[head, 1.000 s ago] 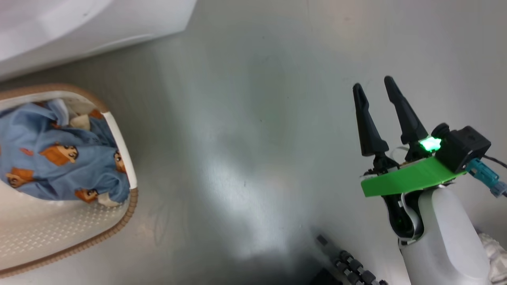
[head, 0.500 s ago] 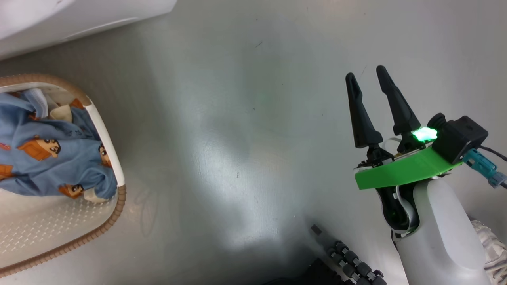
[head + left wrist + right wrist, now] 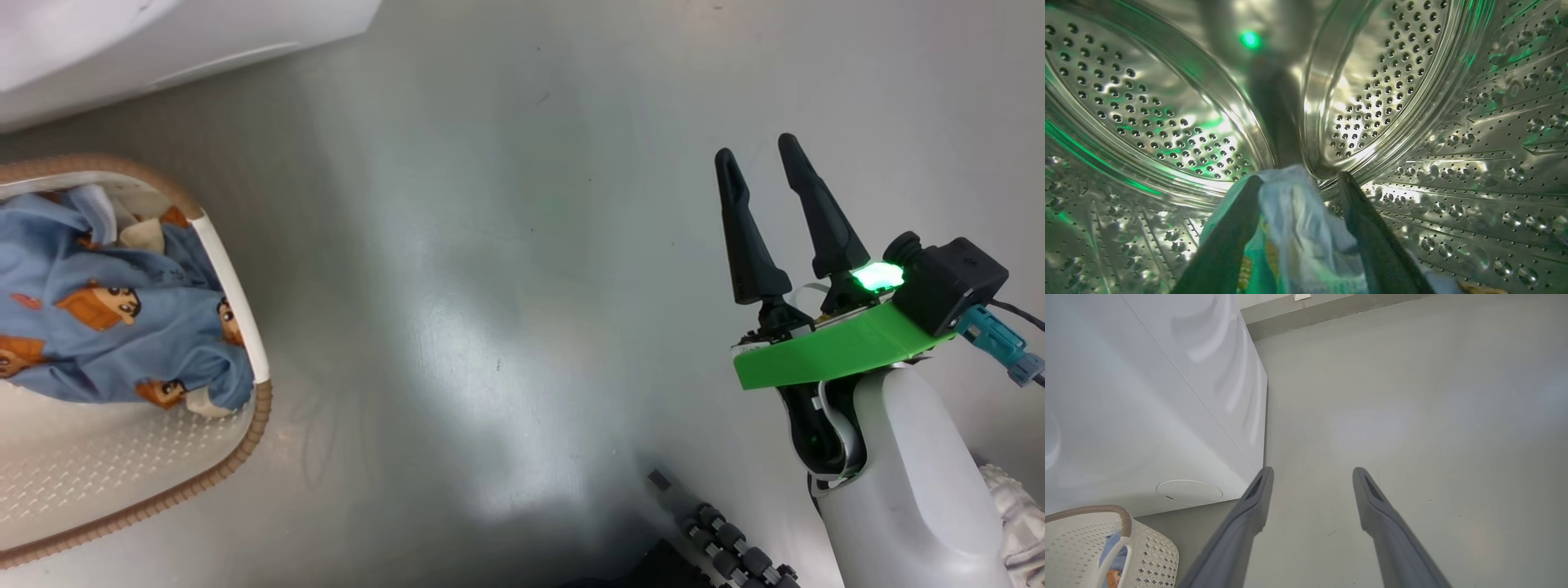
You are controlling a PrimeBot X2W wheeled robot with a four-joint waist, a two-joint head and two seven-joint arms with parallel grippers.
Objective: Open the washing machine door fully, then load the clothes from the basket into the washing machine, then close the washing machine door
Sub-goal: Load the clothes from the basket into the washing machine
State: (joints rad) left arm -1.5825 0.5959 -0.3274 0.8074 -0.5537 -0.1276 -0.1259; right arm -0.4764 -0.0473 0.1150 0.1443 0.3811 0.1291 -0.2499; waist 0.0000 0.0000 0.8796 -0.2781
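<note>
My left gripper [image 3: 1298,179] is deep inside the washing machine's perforated steel drum [image 3: 1167,114]. Its fingers stand wide apart, open, and a piece of the light blue clothes [image 3: 1298,228] hangs loosely between them. More of the clothes [image 3: 106,327] lie bunched in the cream basket [image 3: 245,441] on the floor at the left, below the washing machine's white body [image 3: 122,41]. My right gripper [image 3: 755,149] hovers open and empty over bare floor at the right. In the right wrist view that gripper [image 3: 1312,470] points past the washing machine [image 3: 1147,396] and the basket [image 3: 1151,555]. The washing machine door is out of view.
Smooth grey floor [image 3: 506,286] stretches between the basket and my right arm. A dark roller part of my base [image 3: 727,547] shows at the bottom edge. A round service cap [image 3: 1189,492] sits low on the machine's front, and a wall skirting [image 3: 1331,310] runs at the far end.
My left gripper has opened inside the drum. The head camera has shifted a little, so the basket sits slightly further left in its picture. The right gripper stays open, hardly moved.
</note>
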